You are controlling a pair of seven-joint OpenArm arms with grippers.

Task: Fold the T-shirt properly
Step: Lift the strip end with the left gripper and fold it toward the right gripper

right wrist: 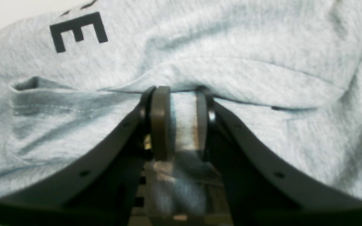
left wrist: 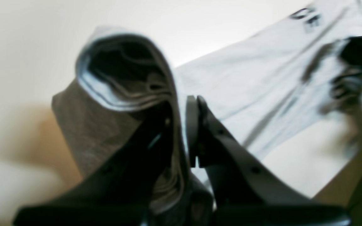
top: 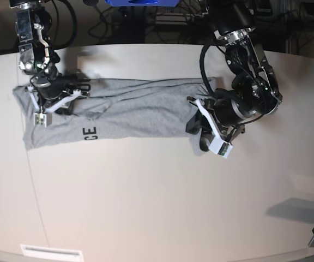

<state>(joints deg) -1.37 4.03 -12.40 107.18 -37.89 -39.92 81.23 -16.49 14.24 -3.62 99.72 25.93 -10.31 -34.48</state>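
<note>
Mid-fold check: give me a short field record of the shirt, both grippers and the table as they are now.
T-shirt: spread lengthwise on the table, wrinkled, black lettering facing up
Left gripper: shut on a bunched, lifted end of the shirt
Right gripper: part open above the cloth at the opposite end
Table: pale, shirt lying across its far half
Fold: not finished

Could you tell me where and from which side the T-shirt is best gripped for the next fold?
Probably at its two short ends, from above: the T-shirt lies as a long flat band, and the left gripper already pinches bunched cloth at one end.
</note>
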